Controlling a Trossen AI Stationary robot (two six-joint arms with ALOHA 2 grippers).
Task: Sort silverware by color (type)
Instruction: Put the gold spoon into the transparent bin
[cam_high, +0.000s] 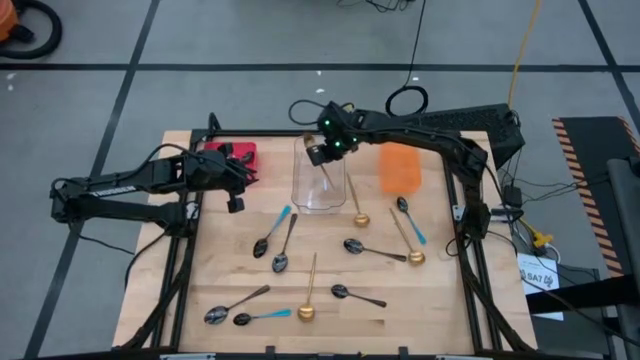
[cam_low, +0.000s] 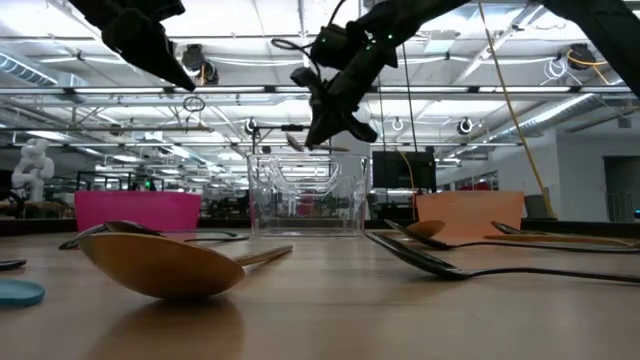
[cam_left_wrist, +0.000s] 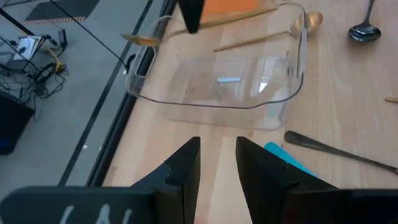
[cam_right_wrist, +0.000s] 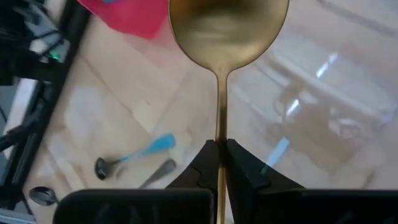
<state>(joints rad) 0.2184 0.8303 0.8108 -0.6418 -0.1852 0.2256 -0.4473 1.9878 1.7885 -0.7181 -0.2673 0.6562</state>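
Observation:
My right gripper (cam_high: 325, 155) is shut on a gold spoon (cam_right_wrist: 219, 37) and hangs above the far left part of a clear plastic container (cam_high: 320, 182). The spoon also shows in the left wrist view (cam_left_wrist: 140, 38) and the low view (cam_low: 298, 143). My left gripper (cam_left_wrist: 217, 165) is open and empty, above the table left of the clear container, near a pink container (cam_high: 232, 155). Several spoons lie flat on the table: gold ones (cam_high: 358, 205), all-dark ones (cam_high: 283, 250) and blue-handled ones (cam_high: 270, 232). My right gripper pinches the gold spoon's slim handle (cam_right_wrist: 219, 134) between its two fingers, a short way behind the bowl. The fingers come from above and lie across the handle. The spoon is held at a slant, bowl end up, over the clear container, its bowl (cam_left_wrist: 140, 38) past the container's rim.
An orange container (cam_high: 400, 168) stands right of the clear one at the table's far side. Loose spoons are spread over the middle and near part of the table, such as a gold one (cam_high: 310, 295) and a dark one (cam_high: 370, 250). Cables lie on the floor beyond the far edge.

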